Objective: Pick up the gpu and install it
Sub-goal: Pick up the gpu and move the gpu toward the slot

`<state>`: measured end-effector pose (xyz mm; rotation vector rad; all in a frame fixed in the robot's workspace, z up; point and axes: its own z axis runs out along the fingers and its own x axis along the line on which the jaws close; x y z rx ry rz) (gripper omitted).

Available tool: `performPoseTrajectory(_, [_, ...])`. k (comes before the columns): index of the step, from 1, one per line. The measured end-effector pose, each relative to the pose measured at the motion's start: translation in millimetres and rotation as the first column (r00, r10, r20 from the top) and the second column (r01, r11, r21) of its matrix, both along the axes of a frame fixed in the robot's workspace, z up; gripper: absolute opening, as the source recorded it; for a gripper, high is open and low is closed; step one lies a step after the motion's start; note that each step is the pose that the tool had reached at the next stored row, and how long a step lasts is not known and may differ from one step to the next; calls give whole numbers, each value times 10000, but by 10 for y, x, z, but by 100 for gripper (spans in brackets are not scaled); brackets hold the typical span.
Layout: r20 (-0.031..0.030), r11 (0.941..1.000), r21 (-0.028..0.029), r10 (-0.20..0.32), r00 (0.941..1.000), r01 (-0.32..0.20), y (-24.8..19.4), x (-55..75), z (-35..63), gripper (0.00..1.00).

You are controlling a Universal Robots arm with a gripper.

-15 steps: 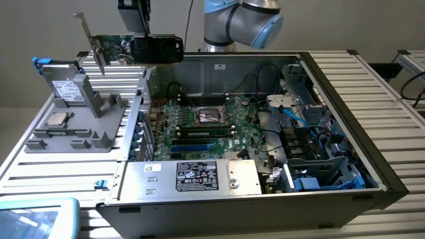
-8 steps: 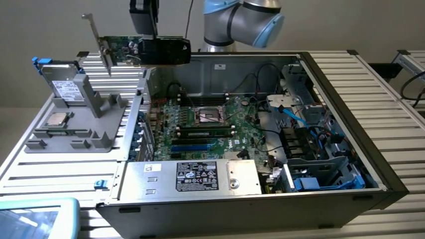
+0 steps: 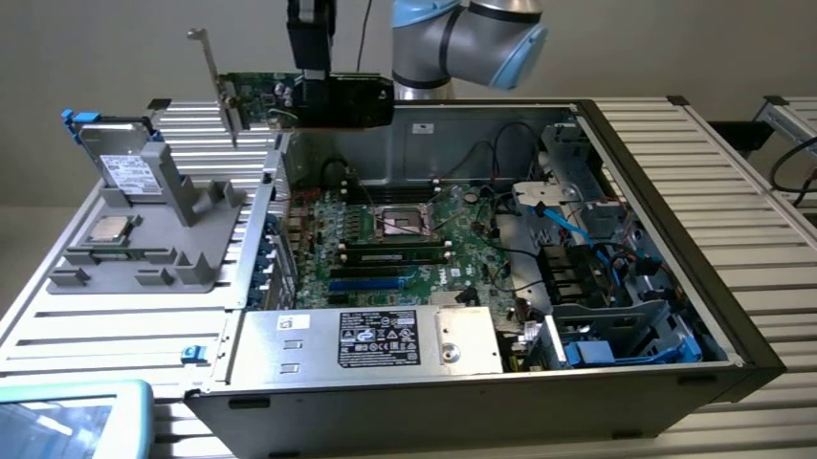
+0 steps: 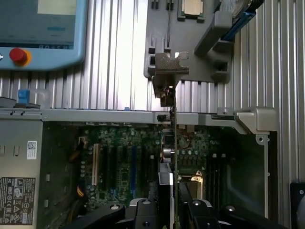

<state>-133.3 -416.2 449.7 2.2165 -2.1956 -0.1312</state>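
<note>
Tool (image 3: 310,81) closed on the gpu (image 3: 339,103): I hold it on edge above the open computer case (image 3: 664,201), which rests on the ribbed metal table (image 3: 102,325); motherboard (image 3: 370,229) lies inside.

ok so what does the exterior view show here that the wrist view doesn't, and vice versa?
Exterior view: the arm's blue-capped joints, the gpu's green face side-on with its bracket standing up, and the drive bays at the exterior view's right.
Wrist view: the pendant's red button, and the gpu edge-on above the expansion slots.
Both: the gripper shut on the gpu over the open case, the CPU chip in the grey fixture, the labelled power supply.
</note>
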Motion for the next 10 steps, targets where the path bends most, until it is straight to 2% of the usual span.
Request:
performPoseTrajectory(5, [0,10000,-2,15,10000,-15,-19,136,1,27])
performPoseTrajectory(10, [0,10000,0,15,10000,-15,-19,142,0,27])
